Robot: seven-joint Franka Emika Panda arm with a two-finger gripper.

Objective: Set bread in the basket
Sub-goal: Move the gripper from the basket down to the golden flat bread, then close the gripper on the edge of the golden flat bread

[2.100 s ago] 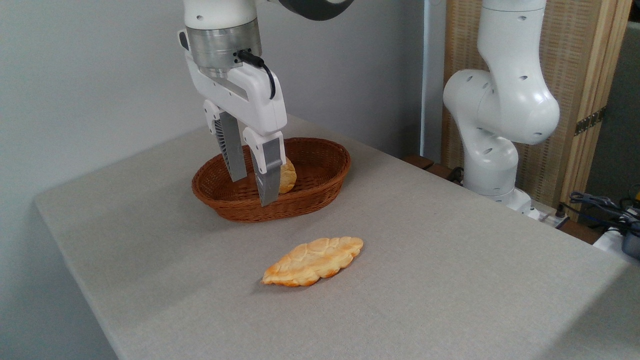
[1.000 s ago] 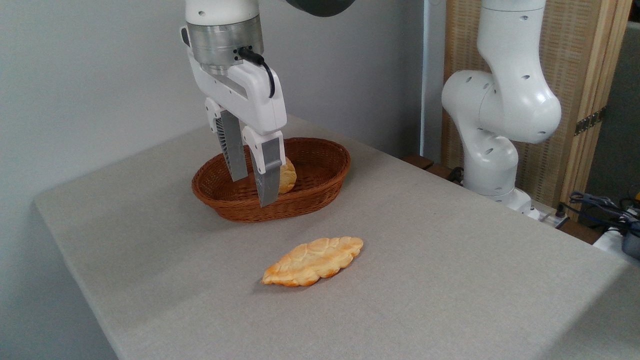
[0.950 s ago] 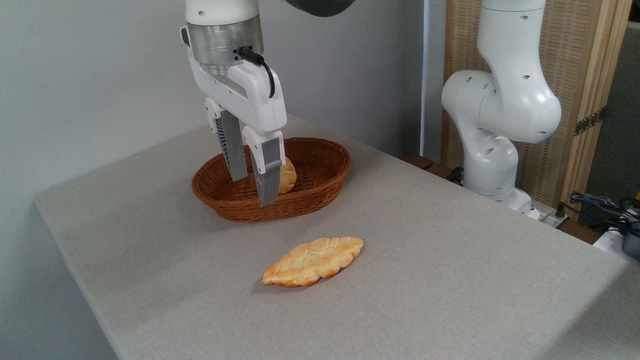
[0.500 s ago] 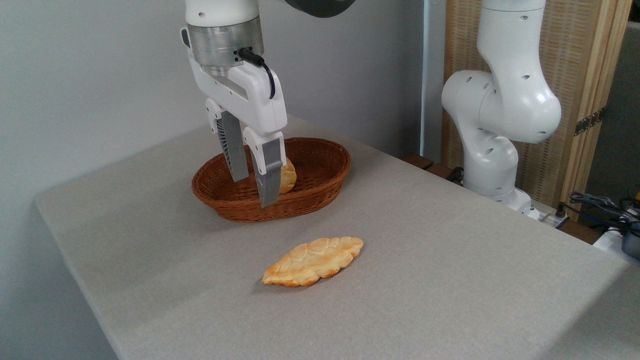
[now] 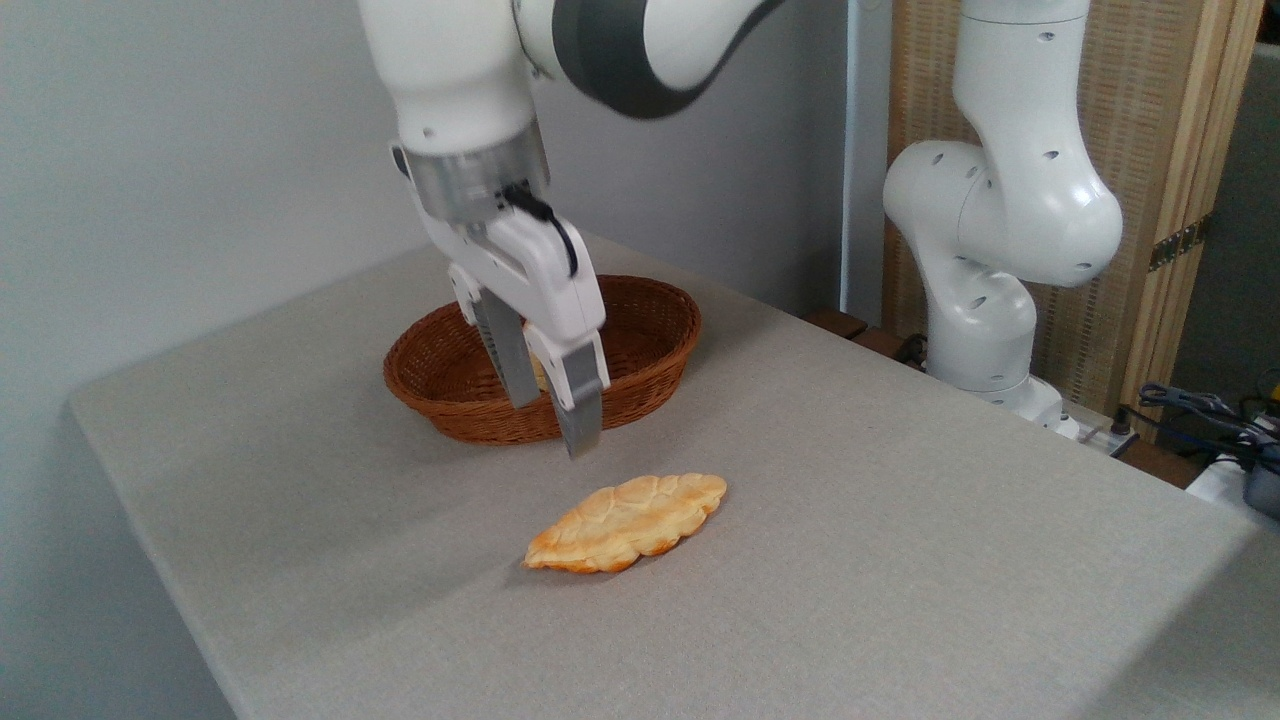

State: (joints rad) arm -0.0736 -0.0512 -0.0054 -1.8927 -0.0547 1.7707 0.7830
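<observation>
While bread [image 5: 627,521] lies flat on the desk [image 5: 900,520], my end effector [image 5: 555,425] hangs open and empty. It's between basket [image 5: 650,372] and bread, angled for a top grab.

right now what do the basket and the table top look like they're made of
The basket looks like dark reddish-brown woven wicker, judging by its ribbed strands and thick plaited rim. The table appears covered in matte grey cloth with a fine weave, though that is less certain.

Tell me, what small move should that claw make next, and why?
Probably slide forward and drop until it straddles the bread. The gripper hangs open and empty in front of the basket, above the table, while the bread lies flat just ahead, not yet touched.
</observation>
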